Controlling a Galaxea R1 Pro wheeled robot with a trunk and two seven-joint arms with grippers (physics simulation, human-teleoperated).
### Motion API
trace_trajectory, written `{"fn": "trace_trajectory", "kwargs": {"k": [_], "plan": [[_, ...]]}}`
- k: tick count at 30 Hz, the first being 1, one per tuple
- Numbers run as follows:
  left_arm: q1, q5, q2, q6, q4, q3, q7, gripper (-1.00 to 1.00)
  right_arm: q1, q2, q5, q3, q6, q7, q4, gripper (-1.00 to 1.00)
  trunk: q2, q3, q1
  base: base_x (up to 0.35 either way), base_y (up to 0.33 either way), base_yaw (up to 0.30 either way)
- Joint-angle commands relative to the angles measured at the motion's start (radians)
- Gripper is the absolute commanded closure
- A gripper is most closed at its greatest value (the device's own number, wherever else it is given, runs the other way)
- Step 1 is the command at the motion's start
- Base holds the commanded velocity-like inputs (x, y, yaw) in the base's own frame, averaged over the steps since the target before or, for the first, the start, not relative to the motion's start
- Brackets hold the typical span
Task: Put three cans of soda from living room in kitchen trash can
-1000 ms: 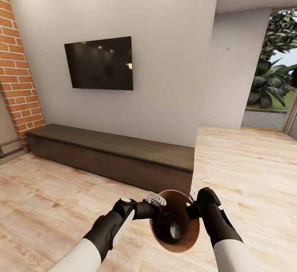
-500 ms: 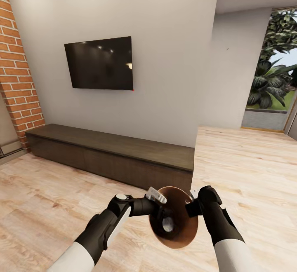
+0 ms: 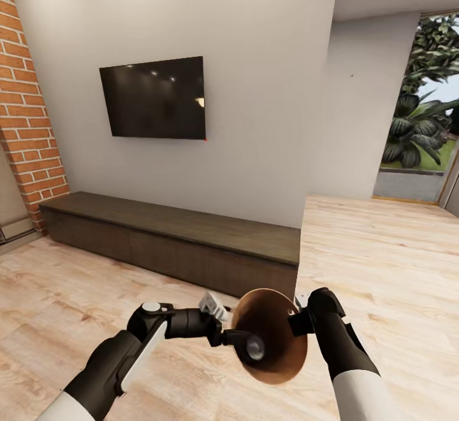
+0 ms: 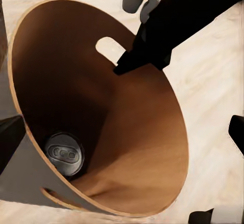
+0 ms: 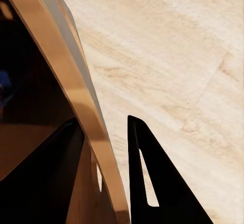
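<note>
Tash can [image 3: 275,338] held up tilted over floor [image 3: 382,261], one can of soda [image 4: 65,154] lying inside. Right gripper [image 5: 109,183] pinches its rim wall; left gripper [image 3: 245,346] at the mouth, open/closed unclear. Bin prob light, stiff (rim/slot best hold); loose can may roll.

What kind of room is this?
Most likely a living room: a dark television hangs on the wall above a long low cabinet, with a brick column and a wood-plank floor.

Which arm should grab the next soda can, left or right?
Left. Its tool is open and free at the mouth of the bin, while the right tool clamps the rim, with one can inside.
</note>
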Motion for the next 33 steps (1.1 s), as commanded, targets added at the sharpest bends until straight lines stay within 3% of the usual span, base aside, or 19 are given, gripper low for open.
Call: {"fn": "trace_trajectory", "kwargs": {"k": [1, 2, 5, 6, 8, 9, 13, 17, 18, 20, 23, 24, 26, 27, 31, 33], "plan": [[0.0, 0.018, 0.015, -0.001, -0.006, 0.0, -0.003, -1.0, 0.0, 0.0, -0.016, 0.0, 0.004, 0.004, 0.0, 1.0, 0.0, 0.0, 0.0, 0.0, 0.0, 0.0], [0.001, 0.055, 0.048, -0.003, -0.016, 0.0, -0.01, -1.0, 0.0, 0.0, -0.016, -0.001, 0.004, 0.004, 0.0, 1.0, 0.0, 0.0, 0.0, 0.0, 0.0, 0.0], [0.002, 0.112, 0.098, -0.007, -0.025, 0.0, -0.023, -1.0, 0.0, -0.001, -0.016, -0.001, 0.004, 0.004, 0.0, 1.0, 0.0, 0.0, 0.0, 0.0, 0.0, 0.0], [0.002, 0.146, 0.128, -0.009, -0.029, 0.0, -0.033, -1.0, 0.0, -0.001, -0.016, -0.002, 0.004, 0.004, 0.0, 1.0, 0.0, 0.0, 0.0, 0.0, 0.0, 0.0], [0.003, 0.176, 0.158, -0.011, -0.03, 0.0, -0.043, -1.0, 0.0, -0.001, -0.016, -0.003, 0.004, 0.004, 0.0, 1.0, 0.0, 0.0, 0.0, 0.0, 0.0, 0.0], [0.003, 0.2, 0.186, -0.014, -0.03, 0.001, -0.051, -1.0, 0.0, -0.002, -0.016, -0.004, 0.004, 0.004, 0.0, 1.0, 0.0, 0.0, 0.0, 0.0, 0.0, 0.0], [0.007, 0.244, 0.239, -0.031, -0.024, 0.012, -0.067, -1.0, 0.0, -0.003, -0.019, -0.009, 0.004, 0.005, 0.0, 1.0, 0.0, 0.0, 0.0, 0.0, 0.0, 0.0], [0.025, 0.257, 0.258, -0.056, -0.003, 0.073, -0.069, -1.0, 0.0, -0.007, -0.022, -0.013, 0.004, 0.006, -0.001, 1.0, 0.0, 0.0, 0.0, 0.0, 0.0, 0.0], [0.035, 0.258, 0.261, -0.066, 0.018, 0.12, -0.063, -1.0, 0.001, -0.017, -0.023, -0.014, 0.004, 0.007, -0.001, 1.0, 0.0, 0.0, 0.0, 0.0, 0.0, 0.0], [0.04, 0.258, 0.26, -0.073, 0.05, 0.169, -0.045, -1.0, 0.001, -0.027, -0.024, -0.014, 0.004, 0.009, -0.001, 1.0, 0.0, 0.0, 0.0, 0.0, 0.0, 0.0], [0.046, 0.257, 0.26, -0.085, 0.108, 0.225, 0.021, -1.0, 0.001, -0.038, -0.027, -0.019, 0.004, 0.012, -0.001, 1.0, 0.0, 0.0, 0.0, 0.0, 0.0, 0.0], [0.047, 0.258, 0.259, -0.101, 0.139, 0.248, 0.081, -1.0, 0.001, -0.043, -0.027, -0.035, 0.004, 0.013, -0.001, 1.0, 0.0, 0.0, 0.0, 0.0, 0.0, 0.0], [0.049, 0.258, 0.258, -0.123, 0.162, 0.261, 0.144, -1.0, 0.002, -0.045, -0.028, -0.06, 0.004, 0.015, -0.002, 1.0, 0.0, 0.0, 0.0, 0.0, 0.0, 0.0], [0.05, 0.258, 0.258, -0.149, 0.182, 0.27, 0.206, -1.0, 0.002, -0.046, -0.029, -0.084, 0.004, 0.015, -0.002, 1.0, 0.0, 0.0, 0.0, 0.0, 0.0, 0.0], [0.05, 0.261, 0.257, -0.208, 0.233, 0.28, 0.316, -1.0, 0.002, -0.049, -0.03, -0.111, 0.004, 0.017, -0.001, 1.0, 0.0, 0.0, 0.0, 0.0, 0.0, 0.0], [0.051, 0.265, 0.256, -0.267, 0.297, 0.284, 0.365, -1.0, 0.003, -0.05, -0.03, -0.119, 0.004, 0.016, -0.001, 1.0, 0.0, 0.0, 0.0, 0.0, 0.0, 0.0]]}}
